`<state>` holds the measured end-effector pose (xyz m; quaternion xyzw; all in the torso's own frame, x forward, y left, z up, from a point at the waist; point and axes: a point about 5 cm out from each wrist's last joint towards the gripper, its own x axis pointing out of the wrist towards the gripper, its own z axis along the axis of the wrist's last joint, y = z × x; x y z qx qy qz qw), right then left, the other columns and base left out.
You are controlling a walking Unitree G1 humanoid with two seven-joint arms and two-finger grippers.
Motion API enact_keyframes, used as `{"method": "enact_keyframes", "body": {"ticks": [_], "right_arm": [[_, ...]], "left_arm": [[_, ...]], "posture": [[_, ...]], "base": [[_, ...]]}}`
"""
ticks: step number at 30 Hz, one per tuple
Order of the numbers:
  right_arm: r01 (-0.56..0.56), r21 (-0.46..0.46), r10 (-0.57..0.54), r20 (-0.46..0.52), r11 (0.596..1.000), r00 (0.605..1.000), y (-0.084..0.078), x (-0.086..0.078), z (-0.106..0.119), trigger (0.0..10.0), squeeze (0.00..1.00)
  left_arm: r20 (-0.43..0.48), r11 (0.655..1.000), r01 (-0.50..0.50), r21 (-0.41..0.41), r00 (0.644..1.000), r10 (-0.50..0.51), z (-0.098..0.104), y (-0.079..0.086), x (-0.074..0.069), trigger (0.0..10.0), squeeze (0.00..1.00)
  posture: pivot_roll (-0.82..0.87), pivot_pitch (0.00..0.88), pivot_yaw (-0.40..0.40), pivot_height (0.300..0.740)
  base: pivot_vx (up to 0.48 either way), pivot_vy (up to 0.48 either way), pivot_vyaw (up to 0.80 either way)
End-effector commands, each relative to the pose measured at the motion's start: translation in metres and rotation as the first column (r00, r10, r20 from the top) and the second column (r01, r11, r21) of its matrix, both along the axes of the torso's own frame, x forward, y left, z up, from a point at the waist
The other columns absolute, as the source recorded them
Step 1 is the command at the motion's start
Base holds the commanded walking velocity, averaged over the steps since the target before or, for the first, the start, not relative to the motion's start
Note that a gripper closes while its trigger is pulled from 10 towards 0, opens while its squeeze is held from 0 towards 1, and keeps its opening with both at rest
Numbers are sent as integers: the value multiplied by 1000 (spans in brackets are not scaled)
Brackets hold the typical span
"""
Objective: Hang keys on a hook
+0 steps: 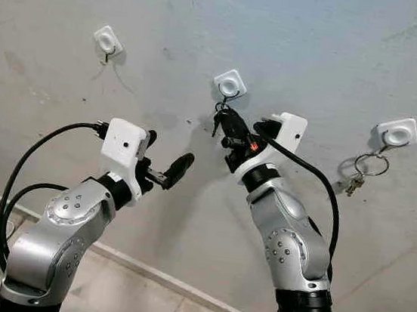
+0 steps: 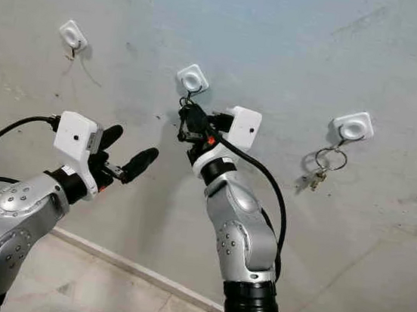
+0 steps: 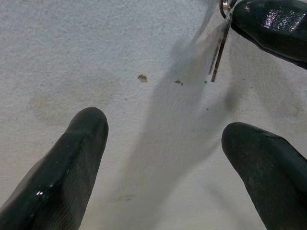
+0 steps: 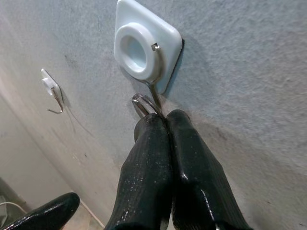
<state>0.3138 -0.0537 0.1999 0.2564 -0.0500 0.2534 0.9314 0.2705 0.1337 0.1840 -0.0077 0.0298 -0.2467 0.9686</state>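
So the right claw (image 4: 160, 127) is up against the grey wall (image 1: 321, 48), fingers pressed together on the key ring (image 4: 141, 104) right under the middle hook (image 1: 230, 83). From the wrist cam the ring sits at the metal hook wire just below the white pad, touching or nearly so; can't tell if it's actually looped on. The keys (image 1: 217, 123) dangle just below the hook, beside the claw tips. You can see one key blade hanging down in the left wrist cam too.

Left claw (image 1: 163, 167) is spread wide, hanging in the air to the left of the right one and a bit lower, pointing at the wall, holding nothing. Both its fingers (image 3: 67, 163) are well apart with bare wall between them.

There's another hook (image 1: 108, 40) further left with nothing on it, and a third hook (image 1: 396, 134) off to the right that already has a ring with keys (image 1: 365, 169) hanging from it.

Floor (image 1: 123, 290) shows at the bottom, with a black cable (image 1: 20, 171) looping off the left arm.
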Motion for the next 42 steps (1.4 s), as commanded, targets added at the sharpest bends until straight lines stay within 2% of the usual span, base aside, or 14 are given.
{"method": "enact_keyframes", "body": {"ticks": [1, 10, 19, 28, 32, 37, 38, 42], "right_arm": [[-8, 47, 7, 27, 999, 1000, 6, -1, 10, 10000, 0], [-12, 53, 11, 23, 999, 1000, 8, 0, 10, 10000, 0], [11, 3, -11, -54, 1000, 998, 6, 0, -4, 10000, 0], [19, -17, -21, -99, 1000, 995, 7, -2, -15, 10000, 0], [26, -67, -33, -108, 997, 994, 8, -3, -22, 10000, 0], [27, -87, -37, -119, 996, 992, 8, -3, -25, 10000, 0], [27, -84, -37, -123, 996, 992, 8, -3, -26, 10000, 976], [32, -83, -43, -129, 996, 991, 7, -3, -27, 10000, 1000]], "left_arm": [[9, 1000, 18, 7, 1000, -18, 3, -2, -2, 10000, 0], [-2, 1000, 22, 6, 1000, -22, 0, -4, -4, 10000, 0], [-4, 1000, 25, 4, 1000, -25, 1, -5, -4, 10000, 0], [25, 999, 45, -7, 999, -45, 13, -9, -2, 10000, 0], [46, 998, 59, -17, 997, -58, 21, -13, 0, 10000, 0], [52, 997, 74, -15, 996, -73, 23, -15, -2, 10000, 0], [51, 997, 74, -15, 996, -73, 23, -15, -1, 10000, 0], [47, 997, 75, -15, 996, -74, 23, -15, -1, 10000, 0]], "posture": [[237, 0, -9, 740], [235, 0, -9, 740], [235, 0, -10, 740], [232, 0, -8, 740], [236, 0, -10, 740], [234, 0, -9, 740], [234, 0, -9, 740], [234, 0, -9, 740]], "base": [[0, 0, 0], [0, 0, 0], [0, 0, 0], [0, 0, 0], [0, 0, 0], [0, 0, 0], [0, 0, 0], [0, 0, 0]]}}
